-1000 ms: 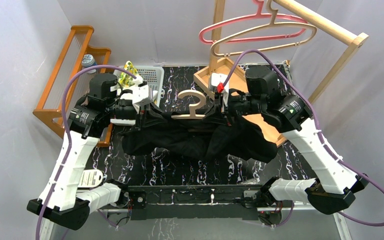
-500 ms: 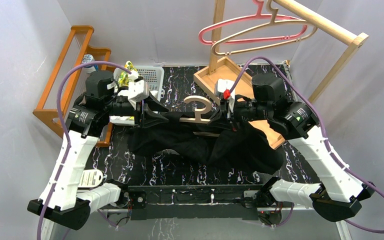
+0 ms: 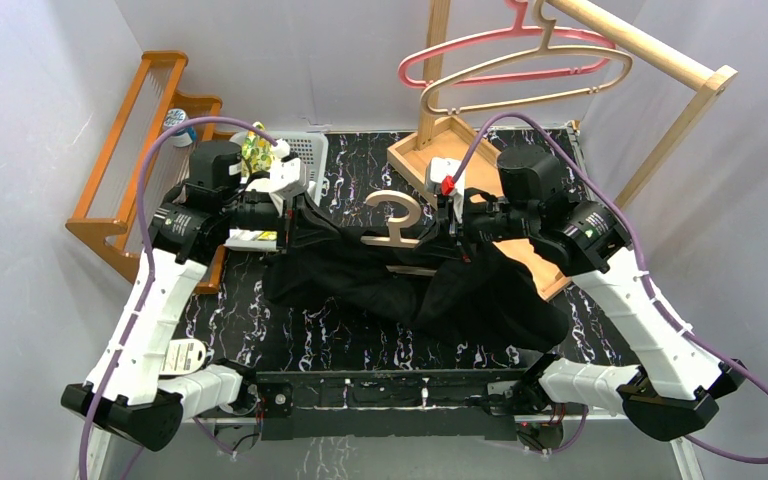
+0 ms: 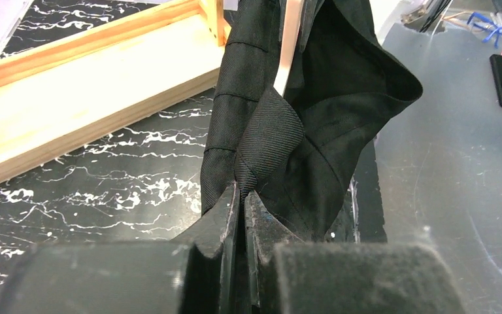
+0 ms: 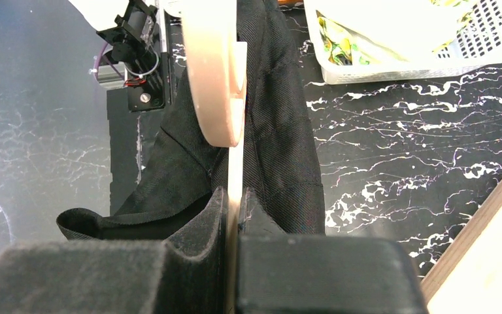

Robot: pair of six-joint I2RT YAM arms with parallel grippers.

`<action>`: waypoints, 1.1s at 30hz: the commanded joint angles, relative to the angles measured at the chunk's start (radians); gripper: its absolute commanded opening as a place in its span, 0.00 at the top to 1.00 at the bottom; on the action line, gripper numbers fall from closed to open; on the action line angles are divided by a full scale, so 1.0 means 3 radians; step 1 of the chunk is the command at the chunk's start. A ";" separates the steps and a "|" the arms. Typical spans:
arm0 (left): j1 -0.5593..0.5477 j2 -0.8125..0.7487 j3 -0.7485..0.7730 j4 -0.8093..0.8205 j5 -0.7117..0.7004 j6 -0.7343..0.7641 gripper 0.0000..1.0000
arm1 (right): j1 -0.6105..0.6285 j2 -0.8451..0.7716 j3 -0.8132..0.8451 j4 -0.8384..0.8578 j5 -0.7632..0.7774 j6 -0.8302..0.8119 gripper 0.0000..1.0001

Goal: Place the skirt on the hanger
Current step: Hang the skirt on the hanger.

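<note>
The black skirt [image 3: 430, 290] hangs in a saggy bunch between the two arms. Its lower folds hang above the table [image 3: 360, 340], which is black with white squiggles. The wooden hanger [image 3: 397, 213] is tucked into the top of the skirt, and its hook pokes up in the middle. The left gripper [image 4: 242, 196] is pinched tight on a fold at the skirt's edge. The right gripper [image 5: 233, 196] is pinched tight on the thin wood of the hanger, with black cloth on both sides.

At the back left, a white basket [image 3: 305, 150] holds a yellow and green packet [image 3: 256, 148]. A wooden tray [image 3: 410, 155] sits at the back, near the right gripper. Above it, a pink hanger [image 3: 460, 45] and a spare wooden hanger [image 3: 520, 85] hang on a rail [image 3: 640, 45].

A white tag [image 3: 182, 355] lies by the left arm's base. The writing on it is too small to read.
</note>
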 commanded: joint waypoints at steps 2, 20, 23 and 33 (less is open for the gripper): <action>0.0014 -0.0089 0.0049 -0.0264 -0.0245 0.0294 1.00 | 0.0011 -0.0102 -0.0022 0.0262 -0.0081 -0.0034 1.00; 0.0024 -0.0319 0.0260 -0.0166 -0.1214 -0.0002 0.40 | 0.0009 0.0088 0.0216 0.0297 -0.0087 -0.0054 1.00; 0.0023 -0.0345 0.0401 -0.0208 -0.1325 -0.0148 0.32 | 0.0010 0.0137 0.0261 0.0323 -0.0133 -0.0018 1.00; 0.0025 -0.0298 0.0298 -0.0241 -0.1121 -0.0713 0.22 | 0.0010 0.0241 0.0329 0.0558 -0.0280 0.0132 1.00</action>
